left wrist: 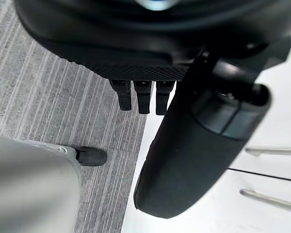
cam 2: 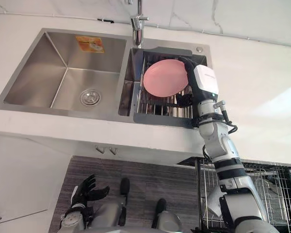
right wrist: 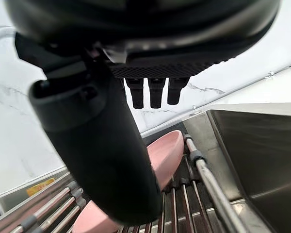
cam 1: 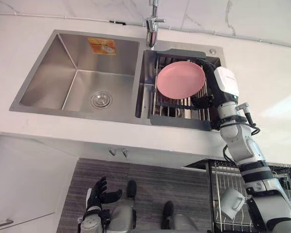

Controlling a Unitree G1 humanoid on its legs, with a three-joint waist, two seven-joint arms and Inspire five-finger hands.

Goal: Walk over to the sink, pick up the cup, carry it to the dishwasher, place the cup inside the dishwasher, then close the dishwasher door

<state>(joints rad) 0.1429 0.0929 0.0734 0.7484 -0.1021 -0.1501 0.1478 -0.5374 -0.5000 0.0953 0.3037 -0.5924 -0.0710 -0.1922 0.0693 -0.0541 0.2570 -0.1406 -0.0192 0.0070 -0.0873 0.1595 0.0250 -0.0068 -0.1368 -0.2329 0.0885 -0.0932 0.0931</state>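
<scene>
Countertop (cam 1: 262, 73): plain white, smooth, surrounding all items below. Sink (cam 1: 48, 63): brushed stainless steel, two rectangular basins side by side, the left basin bare metal. Floor (cam 1: 150, 179): grey plank pattern with fine stripes. Dishwasher rack (cam 2: 276, 187): thin metal wire grid, at the lower right below the counter edge. Dish rack (cam 1: 177, 121): dark frame with metal bars, seated in the right basin. Plate (cam 1: 180, 79): pink, round, matte, lying nearly flat in the dish rack. Right hand (cam 1: 208, 87): dark, with a white cover on its back, reaching into the dish rack at the plate's right rim; fingers straight and thumb spread wide, grasping nothing; whether it actually touches the rim cannot be told. Left hand (cam 1: 99, 193): dark, low over the floor, fingers relaxed and fanned apart, holding nothing. Cup (cam 1: 230, 203): white, smooth, apparently lying tipped in the dishwasher rack, partly behind the right arm, well apart from both hands. Faucet (cam 1: 152, 26): polished chrome, upright, at the divide between the basins. Sticker (cam 1: 102, 46): yellow, rectangular, on the left basin's rear wall. Drain (cam 1: 101, 99): round, steel, in the left basin floor.
</scene>
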